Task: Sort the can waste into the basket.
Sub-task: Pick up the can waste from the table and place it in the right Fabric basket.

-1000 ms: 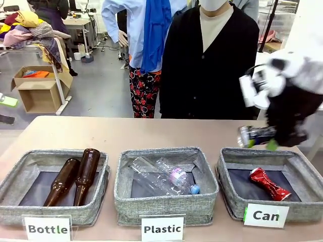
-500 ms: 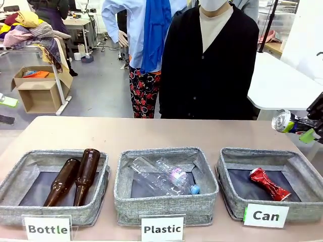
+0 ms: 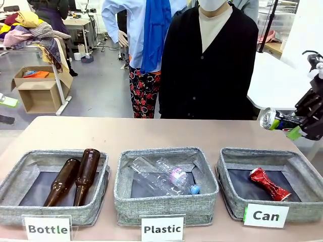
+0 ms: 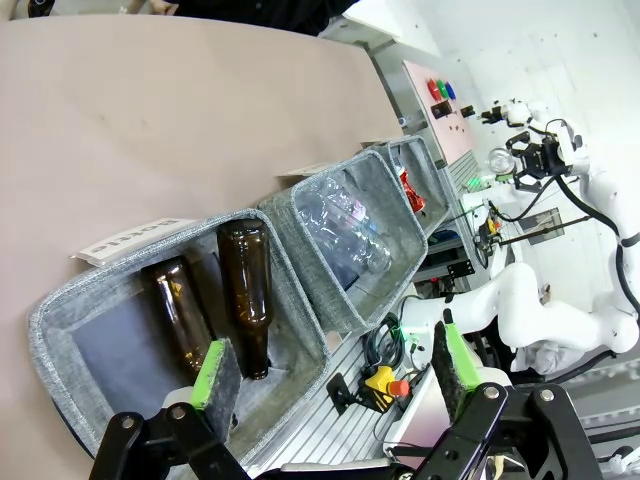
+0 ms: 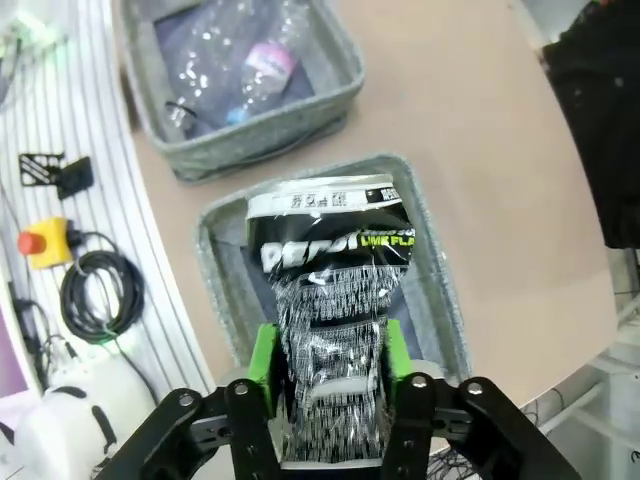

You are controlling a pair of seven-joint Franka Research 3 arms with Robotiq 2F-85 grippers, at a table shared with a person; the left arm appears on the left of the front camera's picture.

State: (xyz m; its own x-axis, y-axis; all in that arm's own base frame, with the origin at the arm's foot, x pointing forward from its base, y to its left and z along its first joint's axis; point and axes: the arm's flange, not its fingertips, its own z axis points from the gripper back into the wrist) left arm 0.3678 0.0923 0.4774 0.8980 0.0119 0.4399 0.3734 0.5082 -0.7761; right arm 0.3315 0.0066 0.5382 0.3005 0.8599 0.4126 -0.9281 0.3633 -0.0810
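Here the right hand (image 5: 325,395) pinches the crushed black can (image 5: 330,300) above the "Can" basket (image 5: 215,260) at the surface's right edge, seemingly poised for dropping it beside the red can (image 3: 269,184).

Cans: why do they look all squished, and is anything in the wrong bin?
Both are crushed. The red can lies dented in the Can basket; the black can is crumpled, pinched in the right gripper above that basket. Nothing is in the wrong bin.

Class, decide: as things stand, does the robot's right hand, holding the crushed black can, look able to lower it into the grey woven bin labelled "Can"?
Probably yes: the right hand grips the crushed black can above the open-topped grey bin, nothing between.
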